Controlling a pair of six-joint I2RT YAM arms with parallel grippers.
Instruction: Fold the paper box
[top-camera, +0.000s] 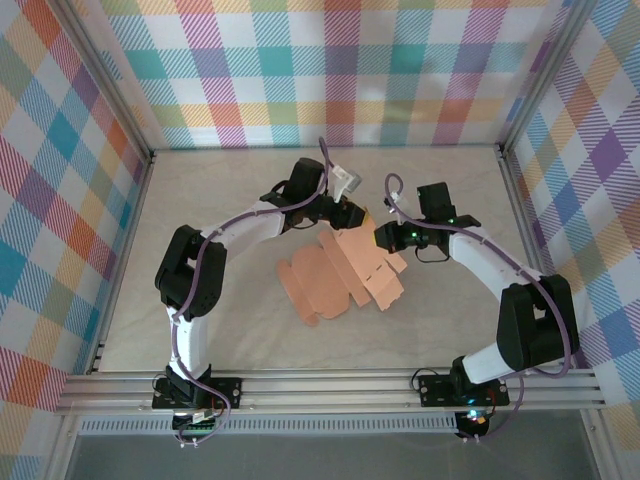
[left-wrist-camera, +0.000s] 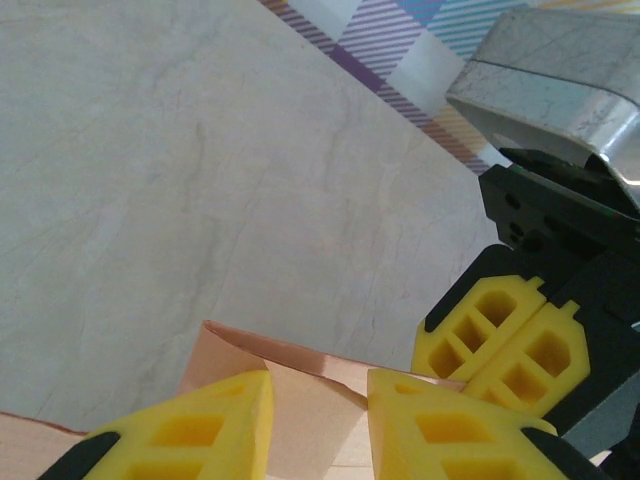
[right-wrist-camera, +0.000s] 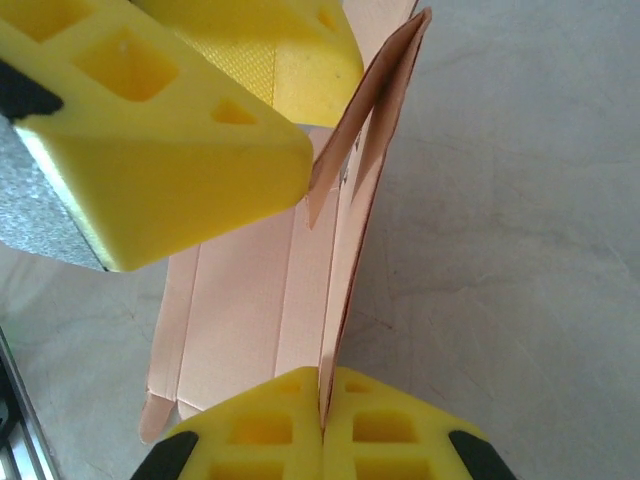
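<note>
Risk: opposed pulls by the two claws may tear or miscrease the thin flap, or it may slip free.
Item: salmon-orange die-cut thin-card paper box (top-camera: 335, 280), mostly flat on the pale tabletop (top-camera: 200, 220), spreading near-left of the right claw (right-wrist-camera: 322, 400), which is clamped on its raised flap.
Also: the left claw (left-wrist-camera: 318, 395), just beside the right claw, straddles a fold; cannot tell whether it grips.
</note>
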